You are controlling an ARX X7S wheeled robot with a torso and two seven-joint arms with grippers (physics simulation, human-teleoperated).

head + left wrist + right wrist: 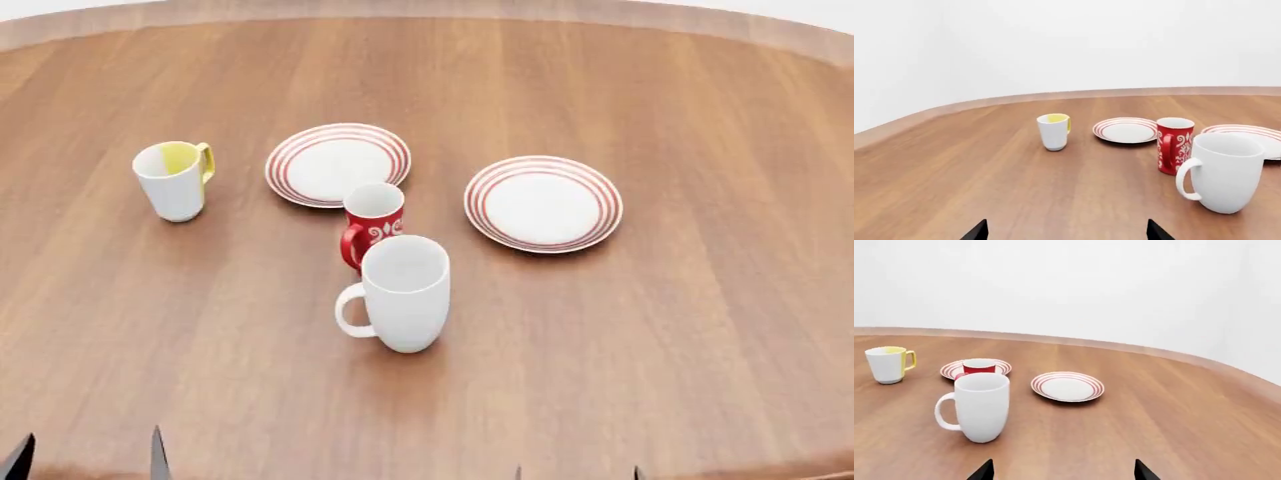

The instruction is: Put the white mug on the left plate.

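Observation:
The white mug [402, 292] stands upright near the middle of the wooden table, handle to its left. It also shows in the left wrist view [1223, 171] and the right wrist view [978, 406]. The left plate [338, 163] lies beyond it, empty, and shows in the left wrist view [1125, 130] and partly in the right wrist view [951, 369]. My left gripper [88, 458] is open and empty at the near left edge, its tips far apart [1066, 232]. My right gripper [577, 474] is open and empty at the near right [1062, 471]. Both are well short of the mug.
A small red patterned mug [372, 223] stands just behind the white mug, touching the left plate's near rim in view. A white mug with yellow inside [174, 179] stands at the left. A second ringed plate [543, 203] lies at the right.

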